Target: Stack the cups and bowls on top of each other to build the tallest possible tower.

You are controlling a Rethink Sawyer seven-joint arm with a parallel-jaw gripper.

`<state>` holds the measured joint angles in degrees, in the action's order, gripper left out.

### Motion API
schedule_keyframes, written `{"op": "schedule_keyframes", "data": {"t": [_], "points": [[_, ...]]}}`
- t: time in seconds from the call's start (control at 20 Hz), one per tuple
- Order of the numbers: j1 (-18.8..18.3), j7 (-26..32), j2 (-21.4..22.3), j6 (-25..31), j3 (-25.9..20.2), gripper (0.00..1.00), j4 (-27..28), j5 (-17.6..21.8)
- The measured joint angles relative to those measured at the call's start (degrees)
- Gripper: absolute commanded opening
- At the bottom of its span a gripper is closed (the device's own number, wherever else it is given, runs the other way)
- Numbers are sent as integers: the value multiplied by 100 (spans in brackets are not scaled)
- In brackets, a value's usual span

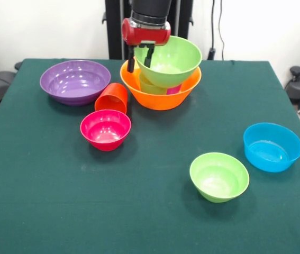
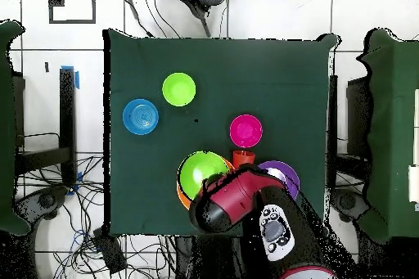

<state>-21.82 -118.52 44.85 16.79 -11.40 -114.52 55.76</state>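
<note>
The tower stands at the back middle: a large orange bowl [image 1: 160, 98] holds a light green cup [image 1: 148, 85] and a magenta cup [image 1: 174, 89], and a large light green bowl [image 1: 170, 61] rests tilted on them. My gripper [image 1: 141, 58] hangs open over that bowl's left rim, one finger [image 1: 131, 62] outside it and the other inside. An orange-red cup [image 1: 112, 97] lies on its side just left of the orange bowl. From overhead, the arm covers the gripper and part of the green bowl [image 2: 199, 171].
A wide purple bowl [image 1: 75, 81] sits at the back left and a small pink-red bowl [image 1: 106, 129] stands in front of the fallen cup. A small light green bowl [image 1: 219, 176] and a blue bowl [image 1: 272, 146] stand at the front right.
</note>
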Motion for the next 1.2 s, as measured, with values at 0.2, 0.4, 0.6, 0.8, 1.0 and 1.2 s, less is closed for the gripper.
{"op": "schedule_keyframes", "data": {"t": [0.2,0.4,0.6,0.8,1.0,1.2], "points": [[0,0,24,-36,-8,0,0,1],[-36,0,51,-128,-66,0,-3,-5],[-205,0,148,-342,-233,0,-24,-26],[-523,0,312,-385,-431,0,-151,-44],[-710,0,398,-385,-534,0,-251,-42],[-858,0,473,-388,-669,0,-354,-42]]}}
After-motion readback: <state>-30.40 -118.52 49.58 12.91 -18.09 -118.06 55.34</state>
